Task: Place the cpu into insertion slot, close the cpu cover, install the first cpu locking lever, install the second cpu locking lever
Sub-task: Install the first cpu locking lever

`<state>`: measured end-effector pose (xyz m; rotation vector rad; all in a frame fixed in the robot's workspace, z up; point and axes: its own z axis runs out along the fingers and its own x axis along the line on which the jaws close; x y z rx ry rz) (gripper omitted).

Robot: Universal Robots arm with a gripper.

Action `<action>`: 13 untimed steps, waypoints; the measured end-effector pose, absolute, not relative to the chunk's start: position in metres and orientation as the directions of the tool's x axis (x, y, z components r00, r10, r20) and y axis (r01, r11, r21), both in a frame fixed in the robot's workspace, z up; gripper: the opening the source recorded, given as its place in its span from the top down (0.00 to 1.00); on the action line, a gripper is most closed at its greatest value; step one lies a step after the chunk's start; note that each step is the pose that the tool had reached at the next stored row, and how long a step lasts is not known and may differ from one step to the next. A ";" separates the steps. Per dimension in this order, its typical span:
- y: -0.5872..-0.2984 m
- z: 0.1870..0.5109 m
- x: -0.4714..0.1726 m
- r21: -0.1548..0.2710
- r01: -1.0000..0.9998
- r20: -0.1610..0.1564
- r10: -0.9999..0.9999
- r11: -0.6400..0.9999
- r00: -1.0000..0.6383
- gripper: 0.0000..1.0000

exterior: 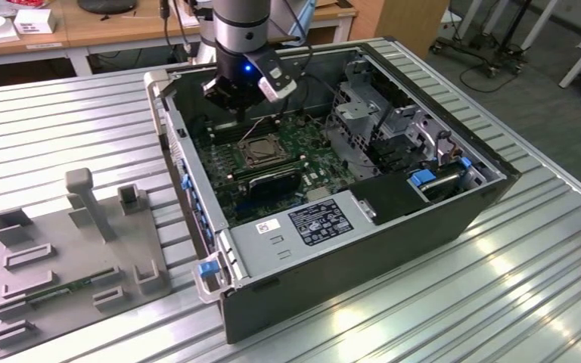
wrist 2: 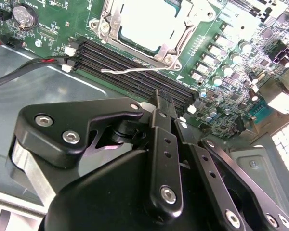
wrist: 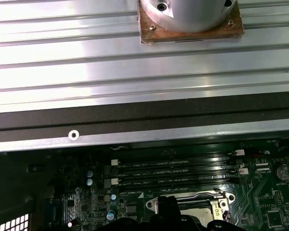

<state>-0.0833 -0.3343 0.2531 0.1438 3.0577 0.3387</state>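
Exterior view: my claw (exterior: 232, 94) hangs inside the computer case (exterior: 371, 249). Second wrist view: claw together, empty. The cpu (wrist 2: 145, 21) sits socketed under the cpu cover (wrist 2: 130, 42). The locking lever (wrist 2: 135, 70), thin springy wire, juts free; I'd catch its end. First wrist view: memory slots (wrist: 176, 173) beside the cpu.

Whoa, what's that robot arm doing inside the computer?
The arm's gripper hovers inside the open computer case, just above the green motherboard. The cpu sits in the insertion slot with the cpu cover lying over it. One thin locking lever sticks out beside the memory slots, apparently not latched yet.
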 end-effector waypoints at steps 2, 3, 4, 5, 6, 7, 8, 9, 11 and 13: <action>-0.334 0.253 -0.083 0.221 0.086 -0.051 0.100 0.971 -0.994 0.89; -0.334 0.253 -0.083 0.221 0.086 -0.051 0.100 0.971 -0.994 0.89; -0.334 0.253 -0.083 0.221 0.086 -0.051 0.099 0.971 -0.994 0.89; -0.334 0.253 -0.083 0.221 0.086 -0.051 0.100 0.971 -0.994 0.89; -0.334 0.253 -0.083 0.221 0.086 -0.051 0.100 0.971 -0.994 0.89; -0.334 0.253 -0.083 0.221 0.086 -0.051 0.099 0.971 -0.994 0.89; -0.334 0.253 -0.082 0.221 0.086 -0.051 0.099 0.972 -0.994 0.89; -0.334 0.253 -0.081 0.221 0.086 -0.051 0.099 0.971 -0.994 0.89; -0.334 0.252 -0.079 0.221 0.086 -0.051 0.099 0.971 -0.994 0.89; -0.334 0.251 -0.078 0.221 0.086 -0.051 0.099 0.971 -0.994 0.89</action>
